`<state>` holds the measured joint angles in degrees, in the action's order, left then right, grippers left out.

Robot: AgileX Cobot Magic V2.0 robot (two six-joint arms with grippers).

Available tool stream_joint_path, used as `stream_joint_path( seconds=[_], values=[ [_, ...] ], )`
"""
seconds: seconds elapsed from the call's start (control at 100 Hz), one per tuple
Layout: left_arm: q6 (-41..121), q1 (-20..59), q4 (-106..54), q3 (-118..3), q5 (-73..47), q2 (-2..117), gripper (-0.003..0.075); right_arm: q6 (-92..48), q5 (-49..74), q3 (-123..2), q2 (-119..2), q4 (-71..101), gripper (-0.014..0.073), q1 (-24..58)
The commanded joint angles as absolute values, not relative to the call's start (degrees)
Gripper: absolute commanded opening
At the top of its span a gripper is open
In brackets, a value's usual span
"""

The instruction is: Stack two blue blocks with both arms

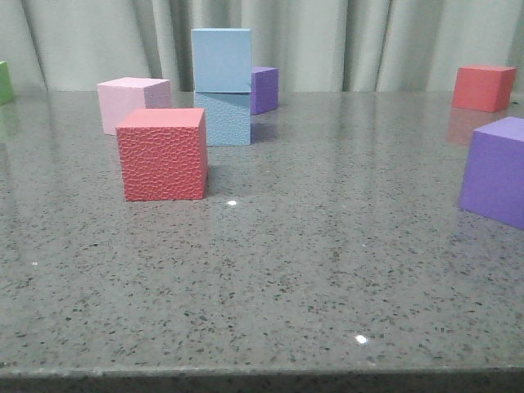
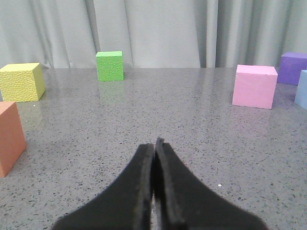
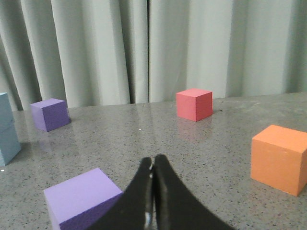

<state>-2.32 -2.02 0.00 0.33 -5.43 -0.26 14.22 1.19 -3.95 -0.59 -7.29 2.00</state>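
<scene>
Your left gripper (image 2: 154, 143) is pinched closed on nothing. Stack looks done: upper blue block (image 1: 221, 60) sits on lower blue block (image 1: 223, 119), far left-centre of the table (image 1: 327, 270), behind the red cube (image 1: 161, 153). Cubes, so no long axis; top one slightly offset. Right gripper (image 3: 153, 163) also closed, empty.

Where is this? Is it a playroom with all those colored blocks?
Probably not a playroom; it looks like a robot test table. A bare speckled grey tabletop holds only foam cubes, like the red cube and the stacked blue blocks, with a plain curtain behind. A black end effector shows too.
</scene>
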Motion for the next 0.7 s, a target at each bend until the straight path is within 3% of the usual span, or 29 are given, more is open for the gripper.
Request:
stream_joint_path(
  seconds=[0.0, 0.69],
  values=[
    [-2.28, -2.12, -0.32, 0.40, -1.05, -2.14, -0.0018, 13.68, -4.99, -3.32, 0.64, -7.65, -0.0113, 0.59],
    [-2.28, -2.12, -0.32, 0.40, -1.05, -2.14, -0.0018, 13.67, -3.64, 0.44, 1.82, -5.52, -0.0113, 0.28]
  ],
)
